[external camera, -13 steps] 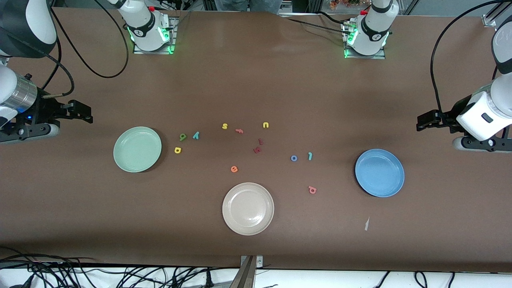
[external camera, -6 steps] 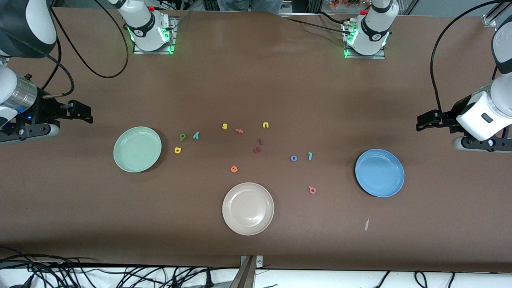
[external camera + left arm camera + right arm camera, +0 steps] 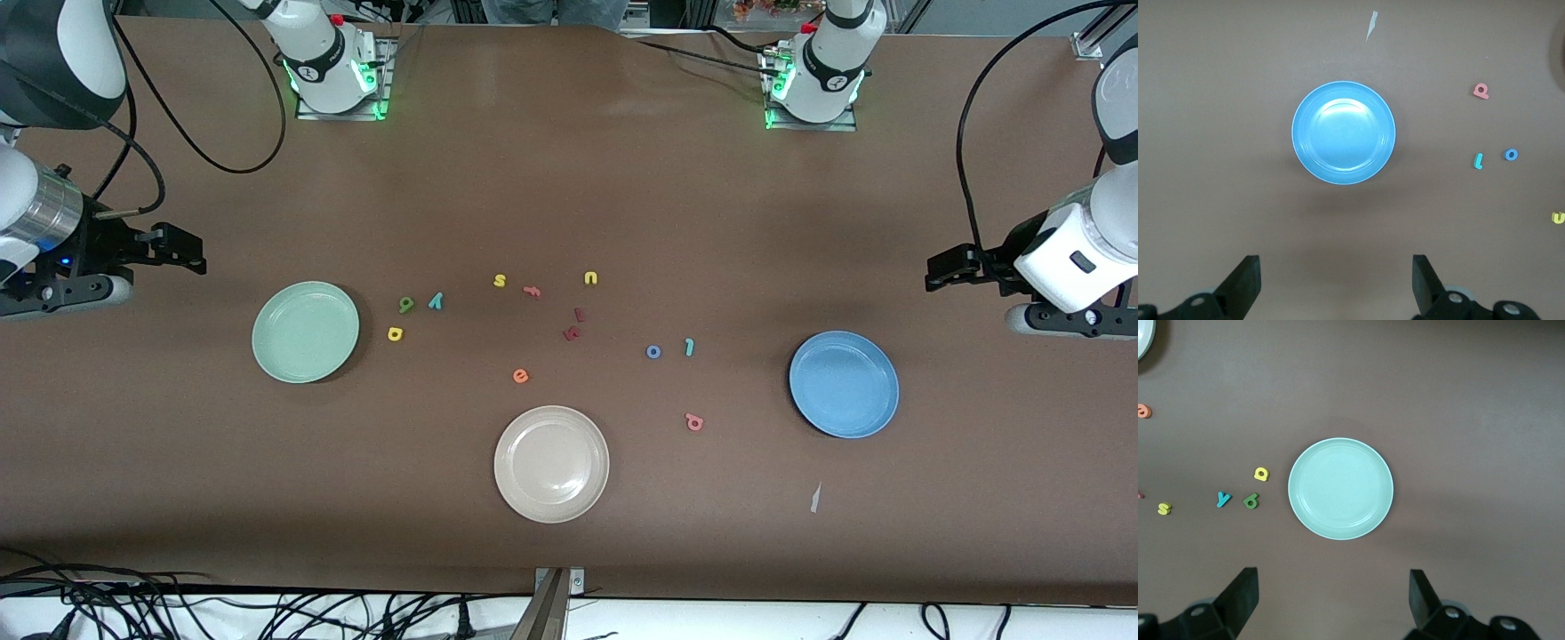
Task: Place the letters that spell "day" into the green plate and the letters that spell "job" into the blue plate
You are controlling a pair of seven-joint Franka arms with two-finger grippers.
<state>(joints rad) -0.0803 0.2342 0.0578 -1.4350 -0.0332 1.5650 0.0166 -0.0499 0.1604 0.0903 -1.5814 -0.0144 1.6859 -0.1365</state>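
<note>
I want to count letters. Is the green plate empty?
Empty. The green plate shows only its bare mint surface; the letters lie on the table beside it.

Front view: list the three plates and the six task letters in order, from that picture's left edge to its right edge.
green plate → yellow letter → olive-green letter → teal "y" → beige plate → blue "o" → teal "j" → salmon-pink "b" → blue plate

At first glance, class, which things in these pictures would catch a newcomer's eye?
Three plates stand out: a green plate toward the right arm's end, a blue plate toward the left arm's end, a beige plate nearest the camera. Small coloured letters lie scattered between them.
</note>
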